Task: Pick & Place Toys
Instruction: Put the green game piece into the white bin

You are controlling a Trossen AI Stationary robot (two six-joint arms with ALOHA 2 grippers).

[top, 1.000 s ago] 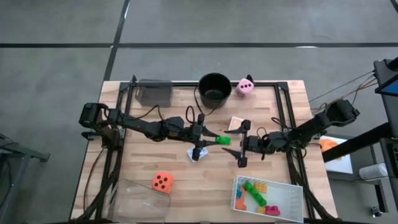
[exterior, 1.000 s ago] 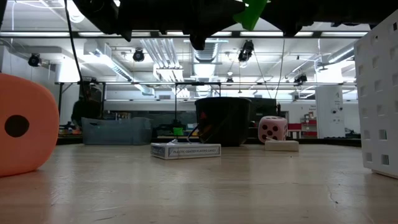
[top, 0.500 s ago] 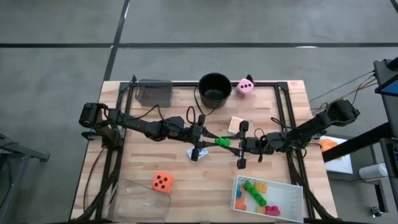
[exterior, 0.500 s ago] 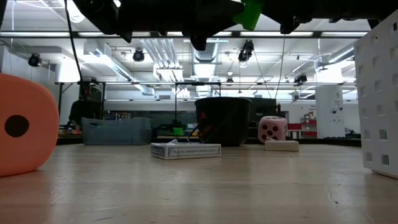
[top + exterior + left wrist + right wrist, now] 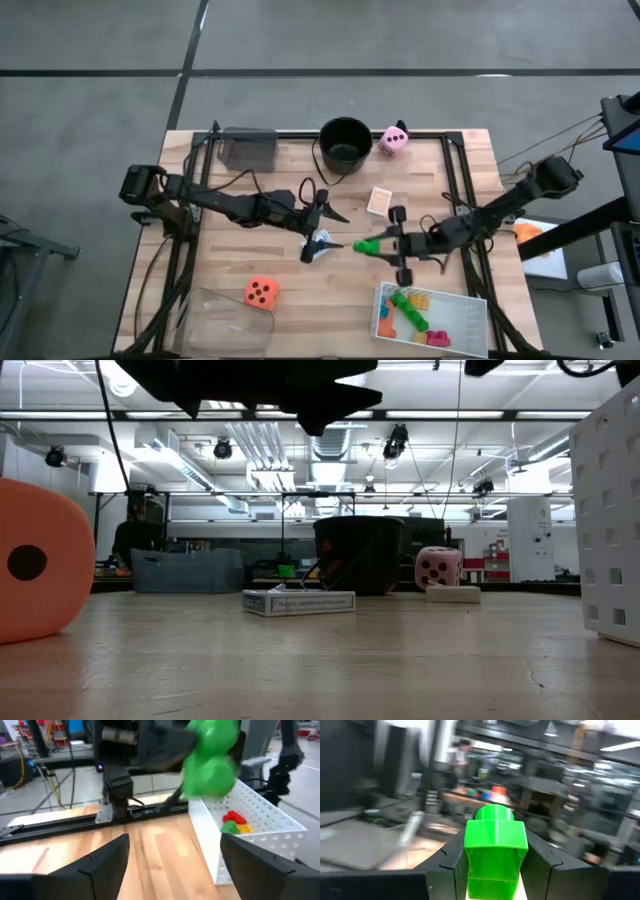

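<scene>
A green brick [image 5: 366, 245] hangs above the table's middle with my right gripper [image 5: 380, 244] shut on it. In the left wrist view the brick [image 5: 212, 758] shows just ahead of my left gripper [image 5: 172, 865], which stands open with nothing between its fingers. In the high view my left gripper [image 5: 338, 232] is just left of the brick, over a small card box [image 5: 318, 246] that lies flat on the table. An orange die [image 5: 261, 292] sits near the front, and a pink die [image 5: 394, 140] stands at the back beside the black bucket [image 5: 345, 140]. My right gripper pinches the green brick's two opposite sides [image 5: 470, 855] between its two fingers. The fingers come about level from the table's right. The brick's round stud [image 5: 494, 813] points away from the gripper, toward my left gripper. The brick is lifted clear of the table.
A white tray [image 5: 470, 310] holding several bricks stands at the front right, close below my right gripper. A clear tray [image 5: 232, 318] is at the front left, a dark one [image 5: 248, 148] at the back left. A small flat block lies right of centre.
My right gripper shut on the green brick while my left gripper still held it. My left gripper then opened and let go. My right gripper has carried the brick a little toward the table's near edge and the white tray.
</scene>
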